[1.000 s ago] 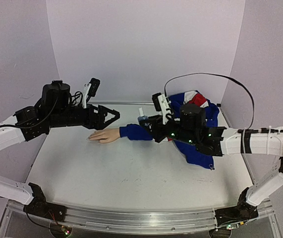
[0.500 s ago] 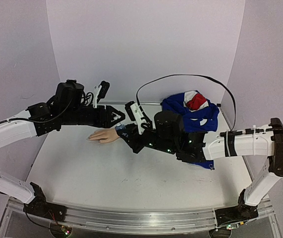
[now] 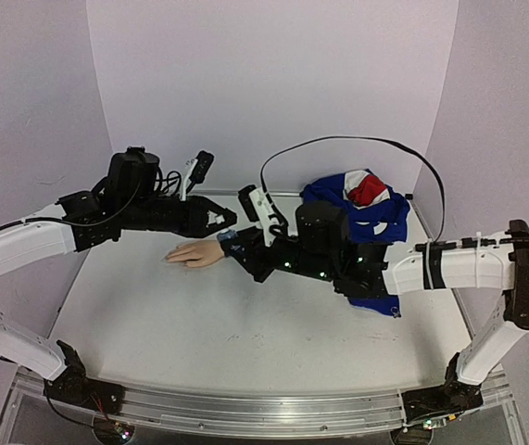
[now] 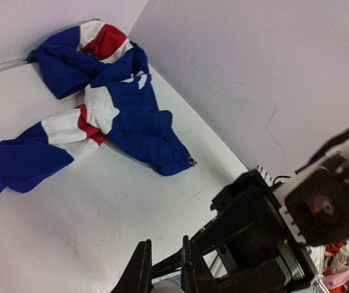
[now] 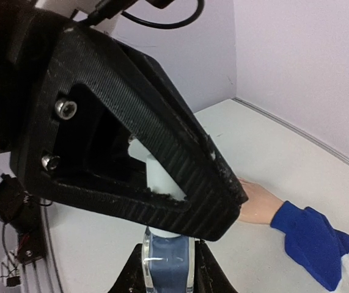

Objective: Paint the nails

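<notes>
Nails (image 3: 172,257) of the pale mannequin hand (image 3: 195,252) are to be painted, though they are too small to be made out one by one. The hand is laid palm down near the middle of the worktop (image 3: 245,352), fingers pointing left, its wrist sheathed in a blue cuff (image 5: 308,238) of the blue, red and white jacket (image 4: 101,116). A small clear bottle (image 5: 167,259) is gripped by its body in the closed right end effector (image 3: 234,246), held above the wrist. The left end effector (image 3: 226,221) is closed around the bottle's pale cap (image 5: 154,174), as far as can be judged from the right wrist view. The nails are judged to be hard, smooth and fixed, so no hold is to be taken on them; only a light stroke of a brush is called for. The hand looks light and stiff and could be slid across the worktop if pressed. The bottle is probably slippery and breakable, and is best held by its sides while the cap is twisted.
</notes>
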Available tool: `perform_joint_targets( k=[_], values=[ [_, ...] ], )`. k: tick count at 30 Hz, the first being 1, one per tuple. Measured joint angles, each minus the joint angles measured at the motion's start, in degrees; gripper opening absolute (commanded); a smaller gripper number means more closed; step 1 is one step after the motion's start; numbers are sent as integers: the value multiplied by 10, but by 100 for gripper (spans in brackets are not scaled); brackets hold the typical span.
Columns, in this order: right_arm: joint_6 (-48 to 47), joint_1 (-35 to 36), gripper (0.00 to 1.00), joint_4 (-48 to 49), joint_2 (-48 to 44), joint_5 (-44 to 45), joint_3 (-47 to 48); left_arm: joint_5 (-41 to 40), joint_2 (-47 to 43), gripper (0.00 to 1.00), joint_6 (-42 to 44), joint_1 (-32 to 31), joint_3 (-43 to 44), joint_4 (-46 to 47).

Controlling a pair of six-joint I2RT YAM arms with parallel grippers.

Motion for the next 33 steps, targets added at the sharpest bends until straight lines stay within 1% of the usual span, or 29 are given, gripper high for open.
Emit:
perform_joint_targets(
  k=[2,4,6,9,10,12,13,14,17,19,21,23,25,27,30,33],
  values=[
    [8,-21,0,1,-15,-62,-9,46,2,0,14,5,-1,17],
    [26,-49,0,11,-38,-179,-25,109,3,0,31,6,-1,49],
    [57,-80,0,37,-57,-318,-35,181,3,0,47,5,-1,90],
    [120,-95,0,96,-67,-498,-37,309,-5,0,66,-11,0,158],
    [134,-93,0,113,-70,-534,-37,345,-7,0,73,-22,0,178],
    [159,-82,0,140,-79,-592,-40,390,-8,0,83,-41,4,206],
    [165,-78,0,148,-84,-599,-45,406,-7,3,88,-50,6,217],
    [171,-73,0,155,-91,-602,-52,416,-5,12,90,-58,6,225],
    [173,-75,0,160,-108,-593,-74,416,4,53,91,-65,7,236],
    [142,-85,0,148,-129,-588,-90,413,6,65,85,-54,4,222],
    [107,-90,0,119,-160,-550,-97,393,3,77,79,-38,-2,216],
    [76,-92,0,93,-187,-493,-99,353,-7,82,70,-18,-16,205],
    [48,-92,0,64,-207,-399,-99,300,-24,85,57,4,-33,184],
    [31,-92,0,41,-209,-320,-99,258,-38,86,51,18,-44,170],
    [23,-92,0,9,-184,-202,-99,191,-58,87,36,39,-59,148],
    [23,-94,0,-10,-141,-136,-99,144,-61,87,19,45,-65,136]
  ],
)
